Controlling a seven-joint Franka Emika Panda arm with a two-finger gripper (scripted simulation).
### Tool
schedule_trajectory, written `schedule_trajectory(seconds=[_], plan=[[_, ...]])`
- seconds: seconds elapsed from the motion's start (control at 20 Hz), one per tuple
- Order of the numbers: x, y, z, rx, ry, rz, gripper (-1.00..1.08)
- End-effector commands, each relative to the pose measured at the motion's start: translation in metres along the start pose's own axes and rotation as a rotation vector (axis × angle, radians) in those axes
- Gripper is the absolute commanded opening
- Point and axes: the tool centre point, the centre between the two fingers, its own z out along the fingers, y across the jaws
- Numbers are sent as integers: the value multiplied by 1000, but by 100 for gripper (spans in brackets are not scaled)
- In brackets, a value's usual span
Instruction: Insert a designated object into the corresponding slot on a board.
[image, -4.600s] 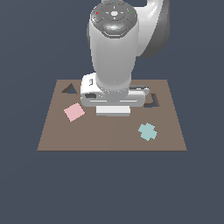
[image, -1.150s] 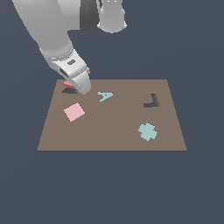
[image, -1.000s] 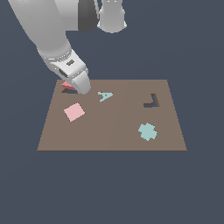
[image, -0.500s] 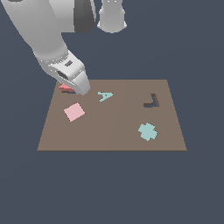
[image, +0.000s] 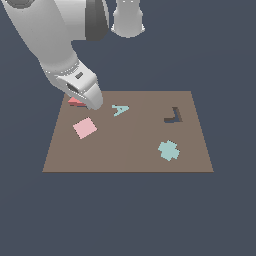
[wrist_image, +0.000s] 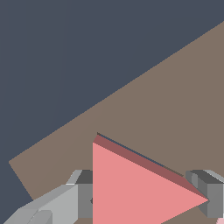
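A simulated robot arm reaches down over the far corner of a flat brown board, at about 10 o'clock from the board's centre in the exterior view. The main risk, as a judgement, is a missed fit: the coral-red triangle block appears to sit slightly raised over the dark triangular slot, of which only a thin dark line shows along 1 edge, so if the block is turned or offset when let go, a corner could catch on the rim and leave it tilted or resting on the board. A second risk is the block slipping or twisting in the grip, since the fingers press on a pointed tip on 1 side. In the wrist view the claw is closed on the triangle, with 1 finger at its flat edge and the other at its tip, so the block lies directly between them. In the exterior view only a sliver of red shows beside the claw, at about 9 o'clock from it. The pink square lies near, at about 6 o'clock from the claw, and the teal letter-A piece lies near at 3 o'clock.
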Motion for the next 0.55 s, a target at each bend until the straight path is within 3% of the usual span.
schedule_trajectory(seconds=[0.0, 0.05, 0.5], plan=[[0, 0, 3, 0, 0, -1, -100], [0, 0, 3, 0, 0, -1, 100], [0, 0, 3, 0, 0, -1, 100]])
